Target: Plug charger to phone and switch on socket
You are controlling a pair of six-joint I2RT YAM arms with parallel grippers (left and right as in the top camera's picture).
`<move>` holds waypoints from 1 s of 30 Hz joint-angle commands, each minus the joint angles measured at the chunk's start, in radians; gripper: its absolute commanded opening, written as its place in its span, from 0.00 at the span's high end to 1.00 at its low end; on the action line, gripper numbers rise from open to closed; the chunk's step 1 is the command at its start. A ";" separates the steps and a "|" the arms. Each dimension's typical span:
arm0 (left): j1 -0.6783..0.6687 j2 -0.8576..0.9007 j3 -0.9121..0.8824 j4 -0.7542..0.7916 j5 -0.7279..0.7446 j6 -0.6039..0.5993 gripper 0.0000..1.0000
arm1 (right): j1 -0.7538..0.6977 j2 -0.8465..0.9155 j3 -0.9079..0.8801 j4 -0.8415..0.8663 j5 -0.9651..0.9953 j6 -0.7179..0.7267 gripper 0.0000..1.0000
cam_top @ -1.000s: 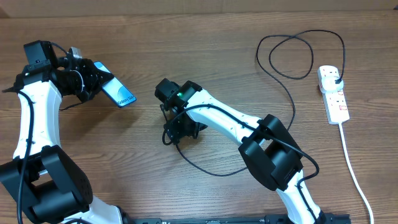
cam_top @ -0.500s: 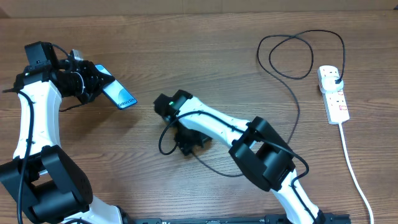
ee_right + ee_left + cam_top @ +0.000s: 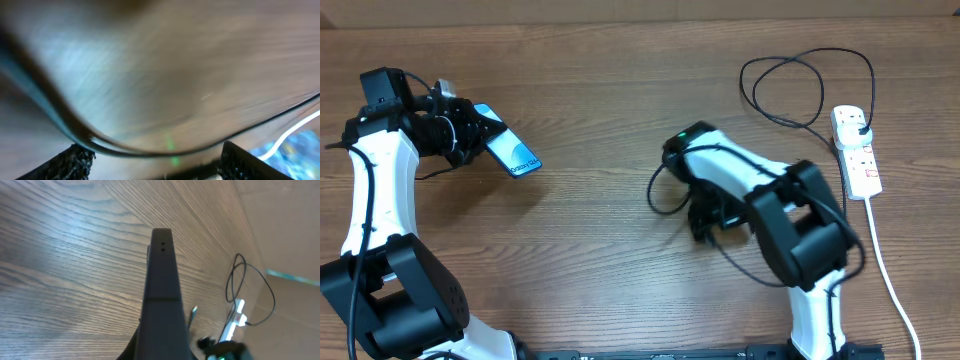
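Black thin charger point(image 3: 150, 153) runs between spread jaws of right gripper point(image 3: 708, 222); left gripper point(image 3: 460, 135) pinches teal-screened phone point(image 3: 510, 150).

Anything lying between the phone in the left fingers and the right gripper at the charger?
Nothing visible: only bare table lies between the phone and the right gripper, with the charger looping beside it.

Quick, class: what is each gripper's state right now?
Left gripper: closed, holding the phone.
Right gripper: open; the charger cable crosses between its fingers, unclamped.
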 commanded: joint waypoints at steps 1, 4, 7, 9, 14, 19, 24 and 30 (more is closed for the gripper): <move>-0.034 -0.034 0.010 0.004 0.124 0.089 0.96 | -0.074 -0.229 0.001 0.085 -0.003 -0.035 0.00; -0.080 -0.034 0.010 0.029 0.227 0.147 0.96 | -0.146 -0.330 0.001 0.203 -0.203 -0.154 0.00; -0.130 -0.033 0.010 0.082 0.335 0.147 0.96 | -0.217 -0.315 0.001 0.372 -0.277 -0.184 0.19; -0.153 -0.033 0.010 0.089 0.355 0.147 0.95 | -0.226 -0.291 0.001 0.422 -0.277 -0.132 0.54; -0.178 -0.033 0.010 0.088 0.354 0.147 0.95 | -0.200 -0.235 -0.020 0.555 -0.229 -0.104 0.62; -0.178 -0.033 0.010 0.087 0.351 0.147 0.96 | -0.200 -0.158 -0.025 0.620 -0.168 -0.087 0.60; -0.178 -0.033 0.010 0.084 0.351 0.147 0.96 | -0.198 -0.035 -0.025 0.682 -0.169 -0.087 0.60; -0.178 -0.033 0.010 0.084 0.343 0.135 0.96 | -0.194 -0.012 -0.025 0.657 -0.168 -0.087 0.69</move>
